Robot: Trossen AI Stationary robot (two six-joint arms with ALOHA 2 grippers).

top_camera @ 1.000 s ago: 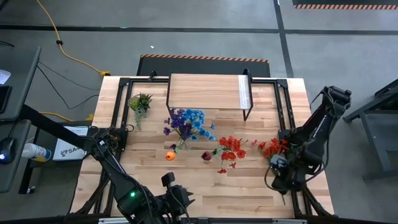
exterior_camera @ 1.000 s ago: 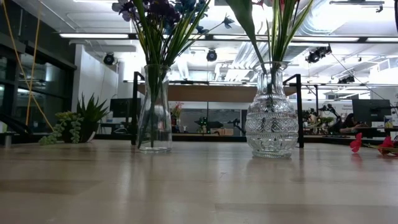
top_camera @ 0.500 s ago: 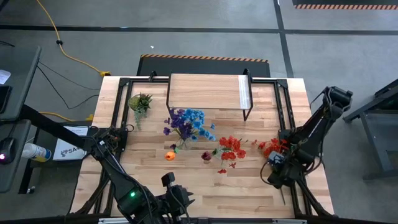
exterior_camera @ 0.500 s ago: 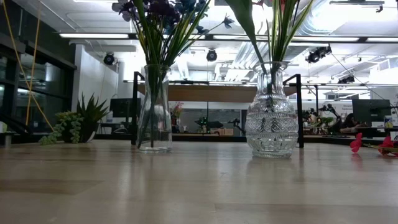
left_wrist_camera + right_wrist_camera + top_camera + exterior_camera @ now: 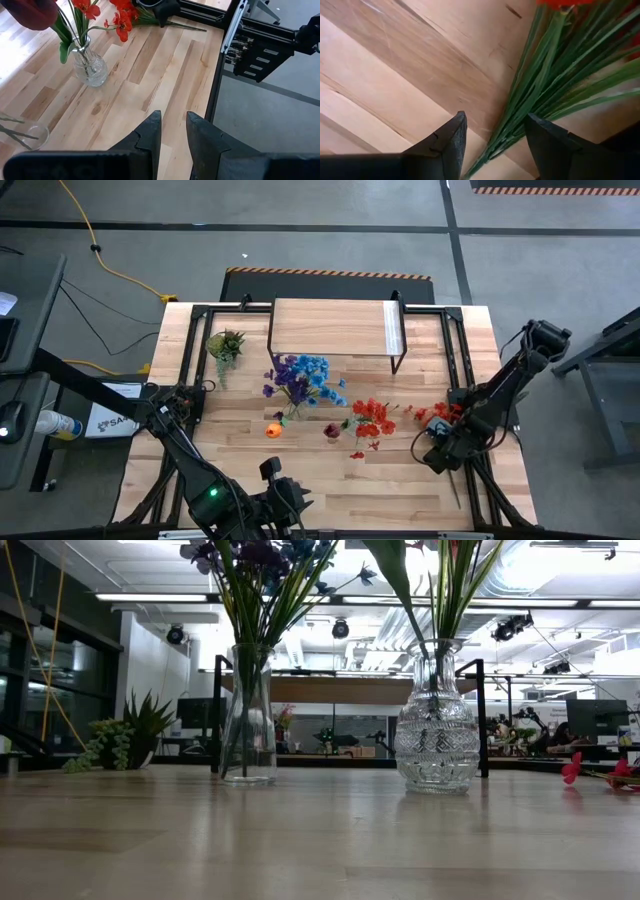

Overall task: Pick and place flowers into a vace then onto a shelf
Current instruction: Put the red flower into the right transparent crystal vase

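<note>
Loose red flowers point(image 5: 440, 415) lie on the table at the right, their green stems point(image 5: 530, 100) running toward the near edge. My right gripper point(image 5: 495, 117) points down just above them and is open, one finger on each side of the stem ends; in the high view it point(image 5: 432, 455) is near the right edge. A cut-glass vase point(image 5: 435, 730) holds red flowers point(image 5: 370, 418). A smooth glass vase point(image 5: 247, 715) holds blue and purple flowers point(image 5: 300, 375). My left gripper point(image 5: 173, 120) waits high over the near edge, slightly open with nothing between its fingers. The shelf point(image 5: 335, 328) stands at the far side.
An orange bloom point(image 5: 273, 430) and a maroon bloom point(image 5: 332, 430) stand up from the vases. A small green plant point(image 5: 225, 345) stands at the far left. Black frame rails point(image 5: 462, 370) run along the table's edges. Bare wood lies near the front edge point(image 5: 370, 490).
My right gripper has sunk toward the table and drifted a little toward the left edge, coming down over the stem ends of the loose red flowers. Its fingers keep the same gap. The flowers and vases have not moved.
</note>
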